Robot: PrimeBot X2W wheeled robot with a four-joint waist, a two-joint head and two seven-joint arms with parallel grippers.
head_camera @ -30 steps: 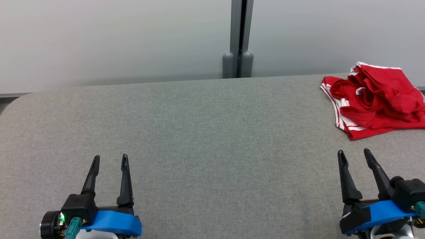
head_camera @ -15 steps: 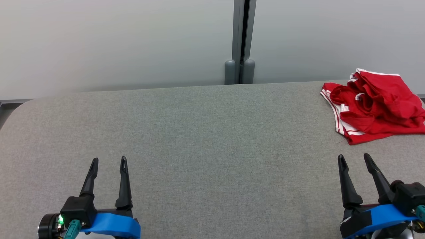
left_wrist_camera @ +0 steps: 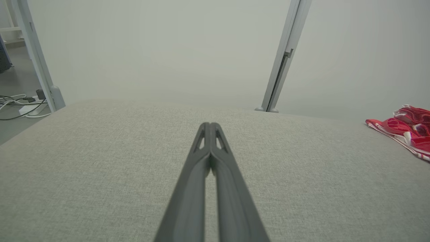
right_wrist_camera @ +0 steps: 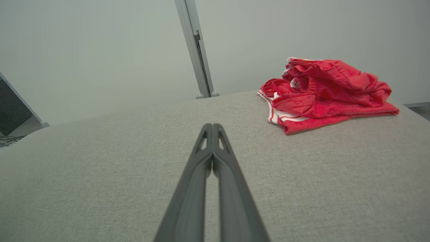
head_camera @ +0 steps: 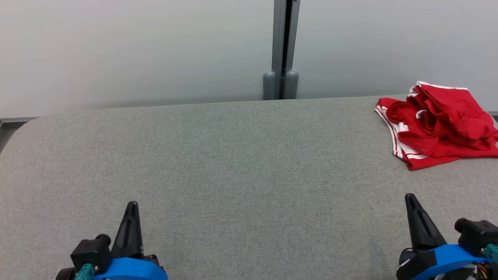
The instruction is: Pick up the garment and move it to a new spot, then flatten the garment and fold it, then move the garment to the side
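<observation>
**While both grippers are pressed shut and empty, a red garment lies bunched at the table's far edge**

Because its two dark fingers meet tip to tip, the left gripper (head_camera: 132,203) reads as a single spike at the table's near edge on the left. Its wrist view shows only a thin slit between the fingers lower down, and nothing in it. The right gripper (head_camera: 409,196) is closed the same way at the near edge on the right, also holding nothing. The bottom of the head view cuts off both blue-clad wrists.

Both grippers hang over the bare grey cloth of the table (head_camera: 241,155), well apart from each other.

The garment (head_camera: 439,124) is a crumpled red heap with white stripes, lying against the far edge toward the right end, well ahead of the right gripper. Its folds hide what kind of clothing it is. The head view's right side clips it, so the table's corner there can't be seen.

Behind the far edge stands a grey post (head_camera: 281,46) against a pale wall (head_camera: 136,50). In the left wrist view, cables (left_wrist_camera: 16,102) lie on the floor past the table's left end.
</observation>
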